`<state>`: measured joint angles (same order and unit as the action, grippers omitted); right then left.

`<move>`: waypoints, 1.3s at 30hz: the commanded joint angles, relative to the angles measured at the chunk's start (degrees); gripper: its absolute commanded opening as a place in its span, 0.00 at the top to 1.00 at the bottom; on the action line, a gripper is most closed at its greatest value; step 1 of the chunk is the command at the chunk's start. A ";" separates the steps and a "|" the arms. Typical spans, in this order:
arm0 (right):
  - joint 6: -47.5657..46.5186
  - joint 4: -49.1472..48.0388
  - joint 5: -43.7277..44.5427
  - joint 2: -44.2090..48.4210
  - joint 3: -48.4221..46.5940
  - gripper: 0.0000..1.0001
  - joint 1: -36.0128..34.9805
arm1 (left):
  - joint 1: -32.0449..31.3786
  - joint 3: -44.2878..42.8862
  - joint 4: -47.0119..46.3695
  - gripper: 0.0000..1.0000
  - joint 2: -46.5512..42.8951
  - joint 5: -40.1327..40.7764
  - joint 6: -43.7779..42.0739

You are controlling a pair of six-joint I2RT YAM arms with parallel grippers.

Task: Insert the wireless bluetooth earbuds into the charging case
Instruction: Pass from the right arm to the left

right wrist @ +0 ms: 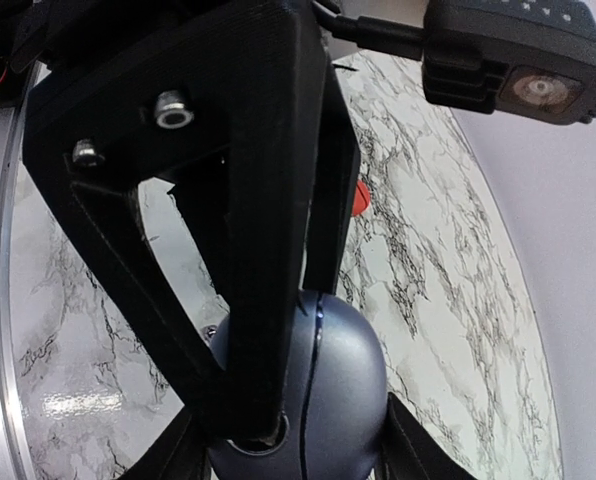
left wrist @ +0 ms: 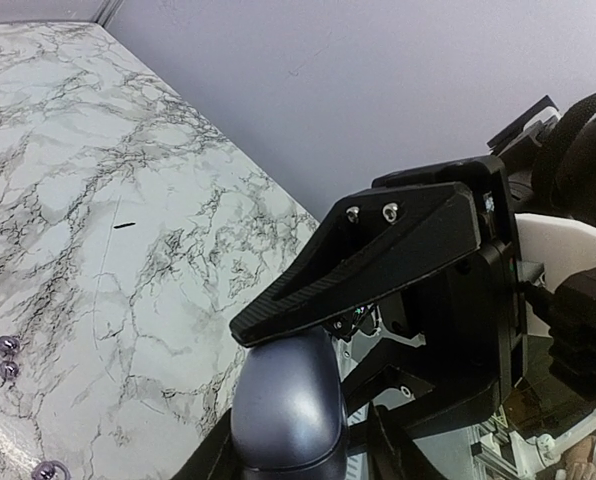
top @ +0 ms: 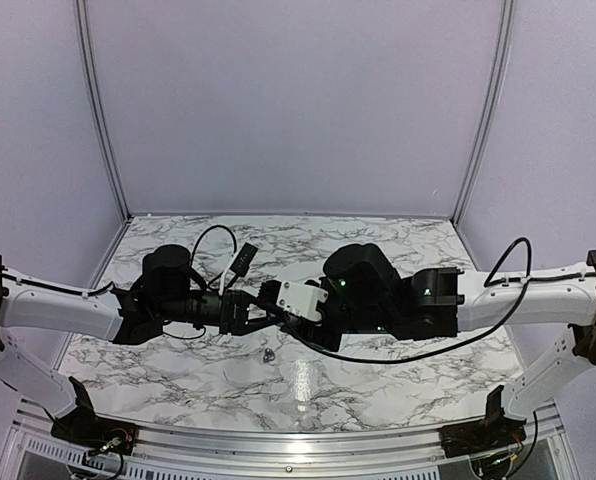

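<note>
A closed dark blue-grey charging case (left wrist: 283, 410) hangs above the table between both grippers; it also shows in the right wrist view (right wrist: 343, 400), seam facing the camera. My left gripper (left wrist: 288, 445) is part open at it, and my right gripper (right wrist: 308, 455) grips it from the opposite side. In the top view the left gripper (top: 250, 312) and right gripper (top: 278, 312) meet at mid-table and hide the case. A silvery earbud (top: 268, 354) lies on the table below them. The left wrist view shows silvery earbuds (left wrist: 3, 355) at the left edge and another (left wrist: 48, 470) at the bottom.
A small red bud-like piece (right wrist: 360, 198) lies on the marble table (top: 398, 245), partly hidden behind a finger. A black cable (top: 210, 240) loops above the left arm. White walls enclose the table on three sides.
</note>
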<state>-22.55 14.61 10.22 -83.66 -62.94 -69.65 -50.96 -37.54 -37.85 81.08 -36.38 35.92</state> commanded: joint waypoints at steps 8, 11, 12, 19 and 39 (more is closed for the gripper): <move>0.09 -1.43 1.89 1.37 -2.45 0.62 -0.71 | -0.77 -1.67 -4.25 0.58 1.47 -1.24 1.05; 0.17 -1.77 2.20 1.73 -2.06 0.62 -0.73 | -0.78 -1.75 -4.25 0.61 1.71 -1.12 1.19; 0.22 -1.78 2.41 1.74 -2.10 0.62 -0.75 | -0.74 -1.83 -4.25 0.63 1.71 -1.00 1.21; 0.40 -2.47 3.76 1.75 -2.15 0.63 -0.84 | -0.74 -1.69 -4.25 0.66 1.41 -1.23 0.64; 9.60 -3.80 -19.62 9.28 -1.54 0.25 5.72 | -0.90 5.75 -4.31 0.85 -11.88 1.27 -17.07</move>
<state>-17.12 12.25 0.23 -76.05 -62.94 -66.83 -51.55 -33.01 -40.51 71.20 -35.48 24.25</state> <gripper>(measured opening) 0.757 0.306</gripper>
